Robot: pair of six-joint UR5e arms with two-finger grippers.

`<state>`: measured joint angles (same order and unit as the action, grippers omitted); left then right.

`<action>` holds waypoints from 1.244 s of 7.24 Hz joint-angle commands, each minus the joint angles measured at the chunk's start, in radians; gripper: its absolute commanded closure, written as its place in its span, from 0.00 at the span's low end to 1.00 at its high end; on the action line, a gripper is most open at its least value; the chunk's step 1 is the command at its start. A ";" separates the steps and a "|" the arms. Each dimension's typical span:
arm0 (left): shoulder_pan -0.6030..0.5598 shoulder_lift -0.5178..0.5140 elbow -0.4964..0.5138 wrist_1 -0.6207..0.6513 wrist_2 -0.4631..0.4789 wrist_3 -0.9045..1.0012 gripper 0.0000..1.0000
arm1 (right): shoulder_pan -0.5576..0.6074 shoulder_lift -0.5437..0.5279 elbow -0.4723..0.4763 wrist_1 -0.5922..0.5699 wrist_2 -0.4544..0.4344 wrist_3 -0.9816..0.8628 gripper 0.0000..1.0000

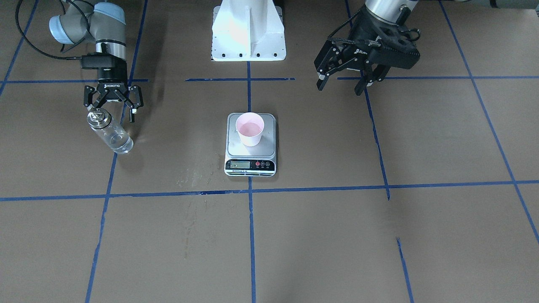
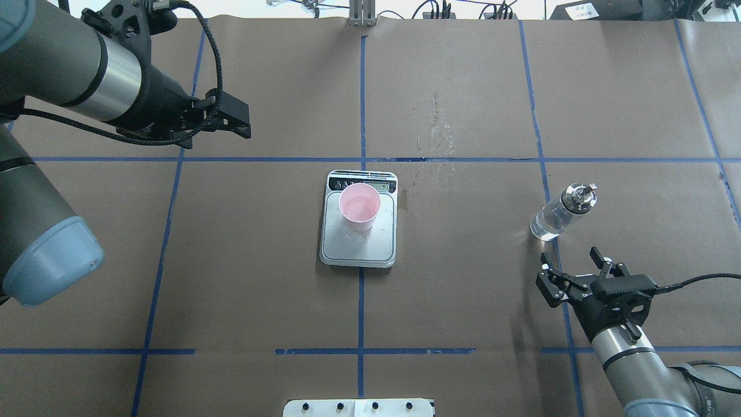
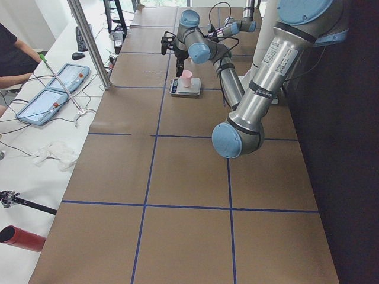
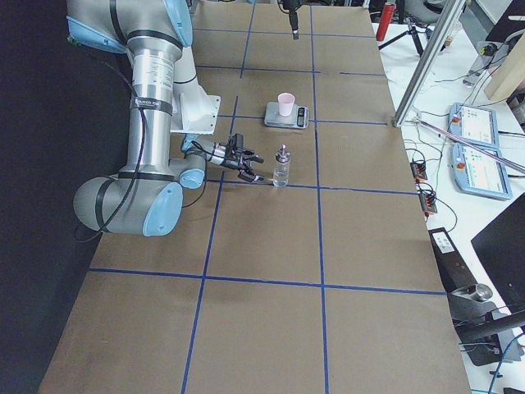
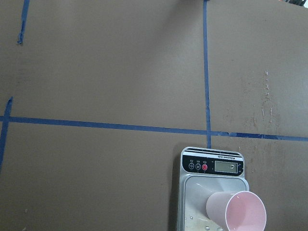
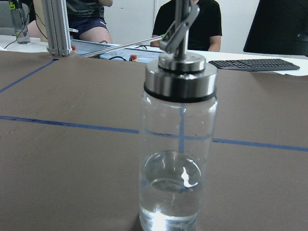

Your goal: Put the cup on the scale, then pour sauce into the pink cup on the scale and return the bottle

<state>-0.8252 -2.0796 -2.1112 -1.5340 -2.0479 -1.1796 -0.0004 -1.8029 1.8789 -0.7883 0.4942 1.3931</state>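
Right gripper [image 2: 570,260]: fingers spread, holding nothing, just on the robot's side of the bottle.
Bottle [image 2: 558,214]: upright on the table [image 2: 231,260] (clear sauce [image 6: 168,192] fills its lower part), free of both grippers.
Cup [image 2: 359,207]: upright on the scale [image 2: 359,249], near its middle.
Left gripper [image 1: 340,88]: fingers spread, empty, raised, well apart from the scale.

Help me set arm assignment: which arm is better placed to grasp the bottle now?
The right arm. The right gripper is open just beside the upright bottle, facing it; the left gripper hangs beyond the scale, well away.
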 commanded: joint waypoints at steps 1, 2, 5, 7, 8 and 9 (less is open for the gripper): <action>0.000 0.001 -0.001 0.000 0.000 0.000 0.00 | -0.068 -0.115 0.006 0.152 -0.019 0.015 0.00; 0.000 0.003 -0.009 0.000 0.000 -0.002 0.00 | -0.076 -0.181 0.006 0.222 -0.014 0.015 0.00; 0.000 0.006 -0.013 0.002 0.000 0.000 0.00 | -0.069 -0.231 -0.010 0.323 0.023 0.014 0.00; 0.000 0.009 -0.003 0.000 0.002 0.003 0.00 | -0.006 -0.231 -0.023 0.328 0.107 0.001 0.00; 0.000 0.010 -0.001 0.000 0.002 0.006 0.00 | 0.034 -0.230 -0.027 0.328 0.137 -0.015 0.00; 0.000 0.009 0.000 -0.001 0.002 0.014 0.00 | 0.090 -0.230 -0.029 0.337 0.203 -0.057 0.00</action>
<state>-0.8253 -2.0707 -2.1131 -1.5343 -2.0464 -1.1728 0.0292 -2.0325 1.8534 -0.4591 0.6306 1.3737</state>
